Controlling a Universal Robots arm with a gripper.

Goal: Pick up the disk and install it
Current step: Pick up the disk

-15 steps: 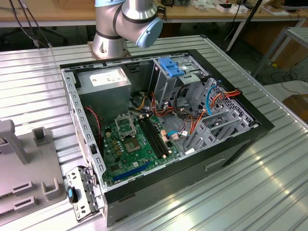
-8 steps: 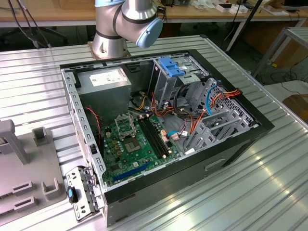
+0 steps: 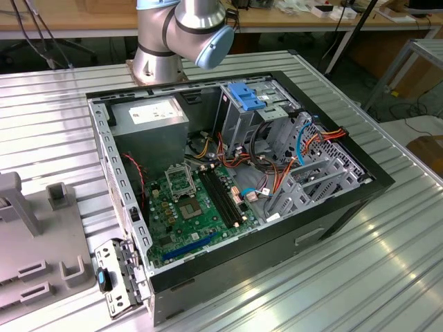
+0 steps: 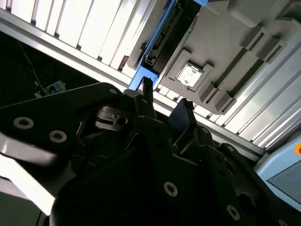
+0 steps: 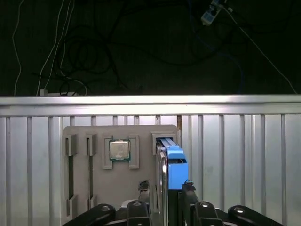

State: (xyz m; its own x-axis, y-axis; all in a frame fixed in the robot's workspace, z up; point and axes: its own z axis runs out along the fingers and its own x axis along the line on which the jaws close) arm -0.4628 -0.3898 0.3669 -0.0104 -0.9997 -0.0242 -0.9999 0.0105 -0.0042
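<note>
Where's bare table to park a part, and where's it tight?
Free: ribbed table on the exterior view's right of the PC case, and the strip along the case's near side. Crowded: drive cage corner, full of cables; the grey fixture, holding the disk and a chip.

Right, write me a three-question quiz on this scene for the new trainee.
1. True or false: the disk lies flat in the grey holder.
2. What sits in the grey holder beside the disk? A) a processor chip B) a screwdriver C) a fan
3. Fill in: in both wrist views the gripper has its jaws ____.

Key: 1 false, it stands on edge in a slot; 2 A; 3 open.
</note>
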